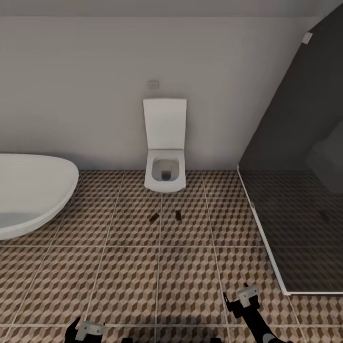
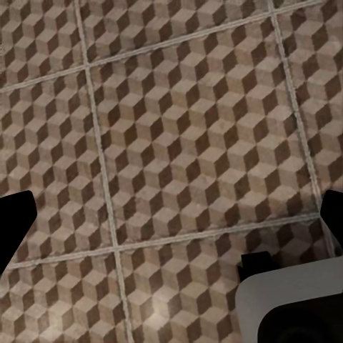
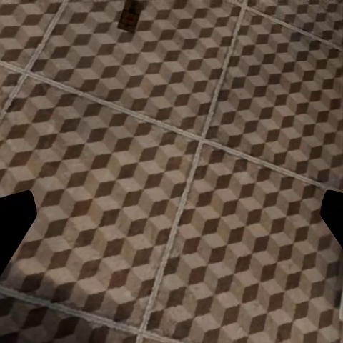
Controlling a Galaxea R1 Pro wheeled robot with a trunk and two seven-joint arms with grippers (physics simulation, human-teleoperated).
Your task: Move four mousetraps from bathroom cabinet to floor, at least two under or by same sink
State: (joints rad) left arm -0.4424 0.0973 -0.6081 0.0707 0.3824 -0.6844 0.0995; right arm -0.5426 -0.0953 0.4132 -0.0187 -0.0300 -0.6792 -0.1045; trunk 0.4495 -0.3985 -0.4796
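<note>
Two mousetraps lie flat on the bathroom floor (image 1: 128, 267) just in front of the toilet: one (image 1: 153, 217) on the left and one (image 1: 178, 215) close to its right. One mousetrap (image 3: 129, 16) also appears small and dark in the right wrist view, far beyond the fingers. My left gripper (image 1: 88, 329) hangs low over the tiles at the near edge, open and empty (image 2: 171, 221). My right gripper (image 1: 245, 296) is open too, with only patterned tiles between its fingers (image 3: 171, 221). The cabinet and the sink are out of view.
A white square toilet (image 1: 165, 157) with its lid up stands against the back wall. The white oval bathtub (image 1: 28, 193) juts in from the left. A dark glass shower screen (image 1: 295, 190) with a white floor rail closes off the right. A pale grey robot part (image 2: 293, 304) sits under the left wrist.
</note>
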